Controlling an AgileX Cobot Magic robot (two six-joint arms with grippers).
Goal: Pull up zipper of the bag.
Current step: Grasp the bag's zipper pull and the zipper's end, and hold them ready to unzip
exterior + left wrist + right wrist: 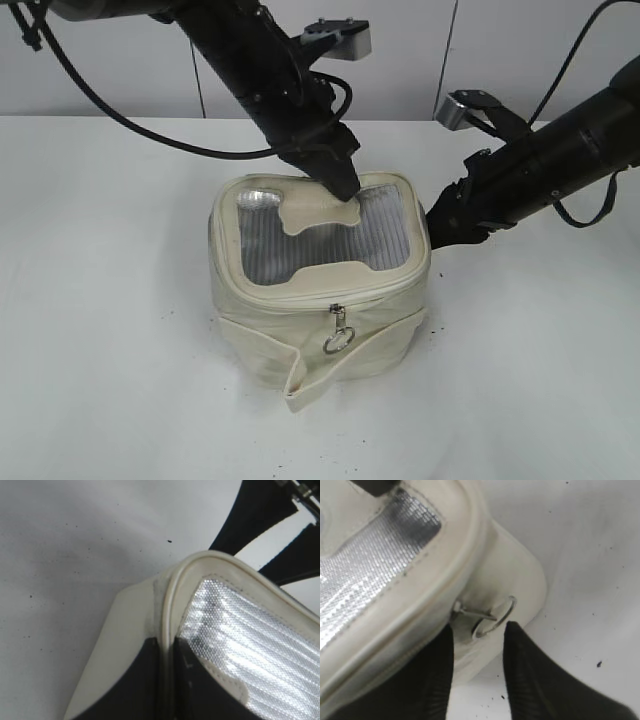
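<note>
Here the left gripper (167, 680) jaws pinch the bag (310, 330) rim; right gripper (479, 645) jaws gape around a ring pull (492, 617)

The bag (318, 290), boxy and cream with a grey ribbed top window, is sitting upright beneath the left gripper (345, 190), whose fingertips are resting on its top panel. The zipper (330, 297) is running round that panel; one silver ring pull (495, 617) is lying just ahead of the right gripper (479, 645), between its parted fingers.
</note>
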